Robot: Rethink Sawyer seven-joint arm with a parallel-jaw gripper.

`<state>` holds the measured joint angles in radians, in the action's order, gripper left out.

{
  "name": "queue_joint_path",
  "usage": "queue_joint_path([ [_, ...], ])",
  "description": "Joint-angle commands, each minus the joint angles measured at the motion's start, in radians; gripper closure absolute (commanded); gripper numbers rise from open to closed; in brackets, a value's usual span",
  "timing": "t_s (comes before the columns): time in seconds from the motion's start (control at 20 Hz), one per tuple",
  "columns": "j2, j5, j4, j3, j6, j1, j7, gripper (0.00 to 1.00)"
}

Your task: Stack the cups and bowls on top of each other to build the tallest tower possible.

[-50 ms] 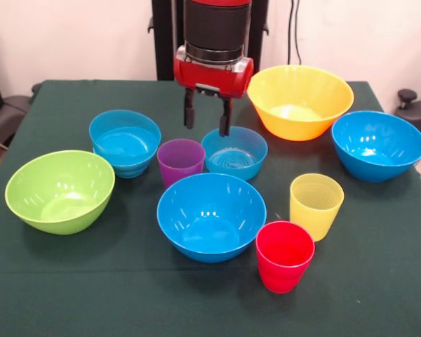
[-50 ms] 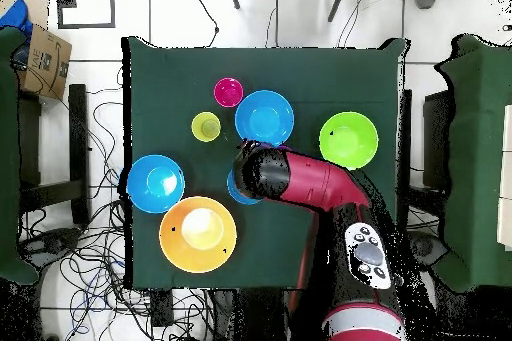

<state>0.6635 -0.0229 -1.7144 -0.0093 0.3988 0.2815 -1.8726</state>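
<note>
Blue small bowl [image 1: 234,153] near table centre sits under the hand [image 1: 207,117], fingers apart, empty; rim should be straddled squarely.

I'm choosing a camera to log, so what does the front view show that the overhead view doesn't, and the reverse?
Only the front view shows the gripper with its fingers apart, the purple cup and the stacked blue bowls; overhead the arm covers them. Only the overhead view shows the cardboard box and floor cables off the table. Both show the yellow bowl, green bowl, red cup and yellow cup.
</note>
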Motion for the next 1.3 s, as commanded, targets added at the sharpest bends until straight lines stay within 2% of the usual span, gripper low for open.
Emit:
queue_joint_path([
  [0.05,-0.083,0.023,0.13,0.058,0.084,0.019,-0.077,0.0],
  [0.35,-0.124,-0.018,0.242,0.068,0.147,0.023,-0.005,0.0],
  [0.7,-0.169,-0.026,0.276,0.073,0.111,0.022,-0.01,0.0],
  [1.3,-0.305,-0.041,0.353,0.09,0.033,0.023,-0.009,0.0],
])
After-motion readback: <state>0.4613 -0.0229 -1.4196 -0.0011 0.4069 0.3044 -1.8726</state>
